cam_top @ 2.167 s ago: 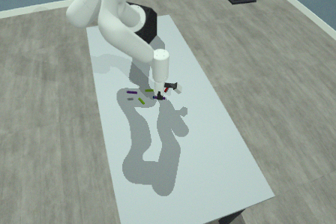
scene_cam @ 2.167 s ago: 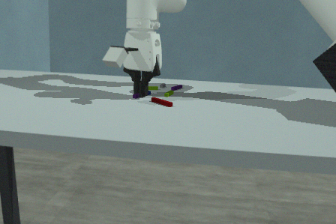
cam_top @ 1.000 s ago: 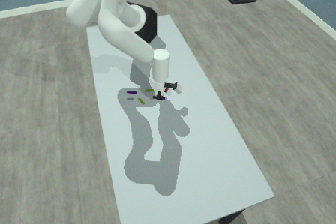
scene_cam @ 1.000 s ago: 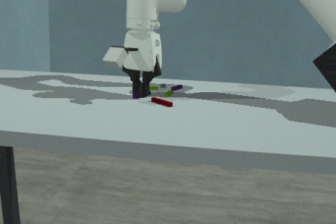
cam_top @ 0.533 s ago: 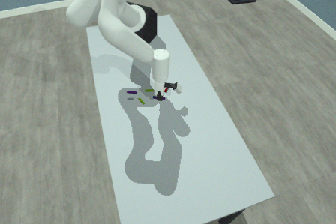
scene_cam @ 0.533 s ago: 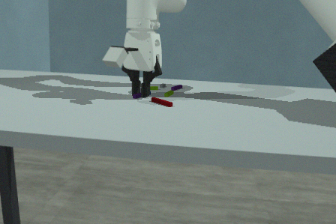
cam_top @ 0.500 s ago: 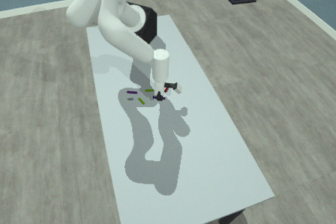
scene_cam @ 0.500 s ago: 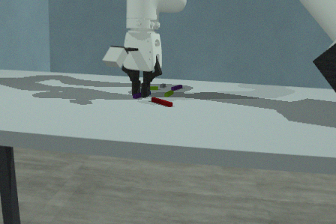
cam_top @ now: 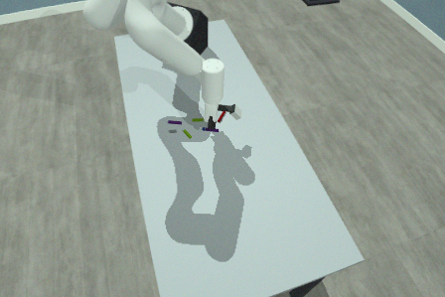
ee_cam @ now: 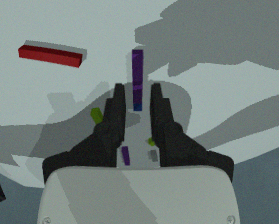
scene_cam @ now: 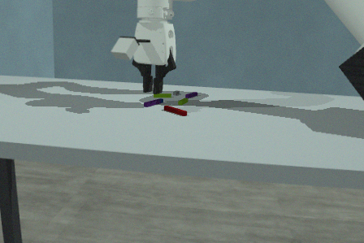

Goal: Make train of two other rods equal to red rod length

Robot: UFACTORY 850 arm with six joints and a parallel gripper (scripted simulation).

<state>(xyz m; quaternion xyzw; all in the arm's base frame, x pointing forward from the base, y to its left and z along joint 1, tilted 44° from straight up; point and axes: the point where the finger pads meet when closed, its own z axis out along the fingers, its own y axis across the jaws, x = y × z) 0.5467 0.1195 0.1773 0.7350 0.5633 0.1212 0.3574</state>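
Observation:
A purple rod lies flat with the short blue rod at one end. The two look in line and touching in the wrist view; a gap of millimetres cannot be judged. My gripper is partly open and empty, raised above these two rods, with its fingers on either side of their line in the wrist view. The red rod lies apart from them, turned across their line.
A lime rod lies near the blue end. Farther off lie another lime rod, a second purple rod and a grey rod.

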